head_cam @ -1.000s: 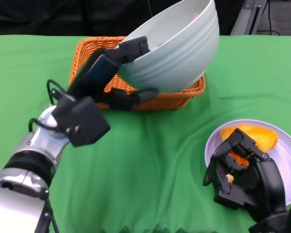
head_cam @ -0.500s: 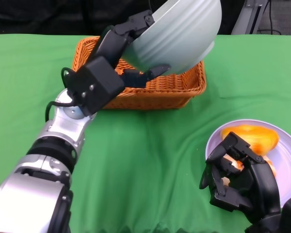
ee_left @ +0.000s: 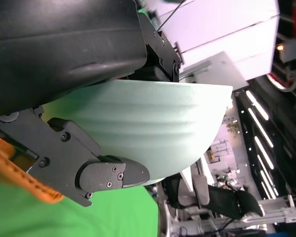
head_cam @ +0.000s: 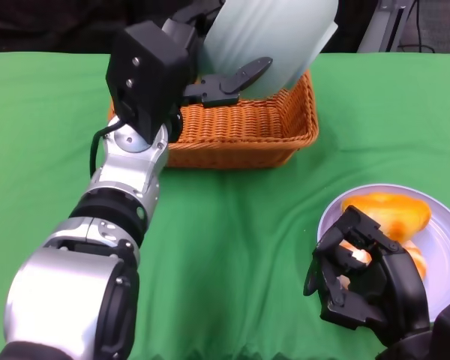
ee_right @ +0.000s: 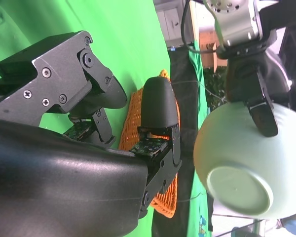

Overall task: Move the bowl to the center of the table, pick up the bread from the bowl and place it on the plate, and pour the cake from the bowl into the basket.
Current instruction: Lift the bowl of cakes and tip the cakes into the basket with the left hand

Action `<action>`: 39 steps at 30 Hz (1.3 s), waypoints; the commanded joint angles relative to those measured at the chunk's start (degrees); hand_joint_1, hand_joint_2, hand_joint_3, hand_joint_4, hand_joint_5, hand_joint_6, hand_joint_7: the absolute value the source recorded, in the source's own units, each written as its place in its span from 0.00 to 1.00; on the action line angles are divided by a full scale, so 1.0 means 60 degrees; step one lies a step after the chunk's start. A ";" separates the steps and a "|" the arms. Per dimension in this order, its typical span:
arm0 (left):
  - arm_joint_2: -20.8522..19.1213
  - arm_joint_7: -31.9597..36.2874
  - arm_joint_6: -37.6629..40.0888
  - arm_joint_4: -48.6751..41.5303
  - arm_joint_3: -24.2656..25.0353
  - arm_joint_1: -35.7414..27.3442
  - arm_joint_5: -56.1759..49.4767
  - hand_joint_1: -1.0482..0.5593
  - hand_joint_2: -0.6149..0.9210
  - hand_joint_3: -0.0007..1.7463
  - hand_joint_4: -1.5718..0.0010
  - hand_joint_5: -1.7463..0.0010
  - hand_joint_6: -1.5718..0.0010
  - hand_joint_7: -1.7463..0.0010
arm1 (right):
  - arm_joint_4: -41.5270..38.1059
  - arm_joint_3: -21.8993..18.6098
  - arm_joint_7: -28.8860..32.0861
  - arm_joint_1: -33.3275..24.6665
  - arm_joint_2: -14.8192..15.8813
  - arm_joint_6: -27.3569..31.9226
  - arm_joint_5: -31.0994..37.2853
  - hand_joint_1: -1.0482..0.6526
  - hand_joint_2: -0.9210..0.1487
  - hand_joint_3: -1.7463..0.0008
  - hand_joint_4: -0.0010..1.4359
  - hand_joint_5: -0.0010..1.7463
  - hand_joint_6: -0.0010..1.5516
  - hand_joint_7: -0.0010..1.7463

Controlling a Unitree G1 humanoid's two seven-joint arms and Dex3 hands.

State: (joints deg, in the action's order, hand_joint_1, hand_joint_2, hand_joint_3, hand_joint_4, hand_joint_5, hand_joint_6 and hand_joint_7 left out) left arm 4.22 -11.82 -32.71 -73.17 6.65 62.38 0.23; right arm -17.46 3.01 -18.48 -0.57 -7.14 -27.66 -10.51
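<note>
We hold the bowl [head_cam: 274, 41] in our left robot hand [head_cam: 210, 75], tipped steeply over the basket [head_cam: 247, 131] just beneath, its mouth probably facing away.

left hand [ee_left: 96, 111]: black, grips bowl | bowl [ee_left: 153, 126]: pale green, ribbed wall, tipped, clamped between fingers [ee_left: 111, 175] | basket [ee_left: 19, 165]: orange wicker edge, beside lower finger

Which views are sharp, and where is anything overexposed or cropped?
Head view: evenly lit and sharp, though the bowl is cut off at the top edge. Left wrist view: bright background blown out behind the bowl. Right wrist view: the right hand fills the foreground, dark.
</note>
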 commanded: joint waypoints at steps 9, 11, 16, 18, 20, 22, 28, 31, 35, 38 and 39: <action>0.0423 -0.1653 0.2636 -0.0106 0.1949 0.1163 0.2227 0.57 0.77 0.63 0.56 0.00 0.58 0.11 | 0.0068 -0.0074 0.0008 -0.0071 0.0105 -0.0033 -0.0061 0.65 0.36 0.28 0.56 1.00 0.36 0.96; 0.0455 -0.1625 0.2916 -0.0118 0.2138 0.1222 0.2371 0.57 0.77 0.62 0.56 0.00 0.57 0.11 | 0.0006 -0.0084 -0.0045 -0.0040 0.0093 -0.0103 -0.0108 0.65 0.37 0.28 0.57 1.00 0.37 0.96; 0.0522 -0.1662 0.3470 -0.0144 0.2540 0.1296 0.2695 0.58 0.78 0.61 0.55 0.00 0.56 0.11 | 0.0079 -0.0075 -0.0051 -0.0058 0.0102 -0.0006 -0.0126 0.65 0.37 0.28 0.57 1.00 0.37 0.96; 0.0546 -0.1679 0.3688 -0.0152 0.2685 0.1322 0.2838 0.58 0.79 0.61 0.54 0.00 0.55 0.11 | 0.0117 -0.0068 -0.0047 -0.0069 0.0108 0.0043 -0.0130 0.64 0.37 0.29 0.57 1.00 0.37 0.96; 0.0559 -0.1738 0.3951 -0.0159 0.2868 0.1348 0.3024 0.59 0.79 0.61 0.54 0.00 0.54 0.12 | 0.0086 -0.0071 -0.0137 -0.0047 0.0131 -0.0036 -0.0181 0.64 0.37 0.29 0.57 1.00 0.37 0.96; 0.0571 -0.1723 0.4163 -0.0174 0.2992 0.1353 0.3158 0.60 0.79 0.60 0.54 0.00 0.52 0.14 | 0.0068 -0.0092 -0.0178 -0.0037 0.0130 -0.0098 -0.0218 0.64 0.37 0.28 0.57 1.00 0.37 0.96; 0.0616 -0.1578 0.4429 -0.0164 0.3218 0.1355 0.3313 0.63 0.78 0.61 0.54 0.00 0.51 0.15 | 0.0100 -0.0114 -0.0137 -0.0052 0.0116 -0.0062 -0.0227 0.64 0.38 0.28 0.58 1.00 0.38 0.95; 0.0616 -0.1579 0.4436 -0.0162 0.3223 0.1356 0.3315 0.63 0.78 0.62 0.54 0.00 0.51 0.15 | 0.0100 -0.0115 -0.0138 -0.0052 0.0116 -0.0062 -0.0227 0.63 0.39 0.28 0.58 1.00 0.38 0.95; 0.0649 -0.1448 0.4769 -0.0205 0.3503 0.1342 0.3623 0.62 0.78 0.63 0.53 0.00 0.51 0.15 | 0.0150 -0.0122 -0.0146 -0.0066 0.0112 -0.0007 -0.0271 0.64 0.38 0.28 0.58 1.00 0.38 0.95; 0.0666 -0.1387 0.4953 -0.0204 0.3657 0.1338 0.3744 0.62 0.78 0.63 0.52 0.00 0.51 0.15 | 0.0176 -0.0123 -0.0149 -0.0073 0.0111 0.0021 -0.0292 0.64 0.38 0.28 0.58 1.00 0.38 0.95; 0.0666 -0.1384 0.4966 -0.0198 0.3662 0.1338 0.3747 0.62 0.78 0.63 0.52 0.00 0.51 0.15 | 0.0178 -0.0122 -0.0149 -0.0074 0.0112 0.0022 -0.0293 0.64 0.38 0.28 0.58 1.00 0.38 0.95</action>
State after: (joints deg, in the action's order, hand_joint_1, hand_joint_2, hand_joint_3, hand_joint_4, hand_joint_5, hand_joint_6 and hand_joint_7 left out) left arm 8.25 -20.48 -3.07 -74.41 28.26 68.21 22.08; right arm -17.06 2.83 -19.36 -0.60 -6.96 -27.69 -11.51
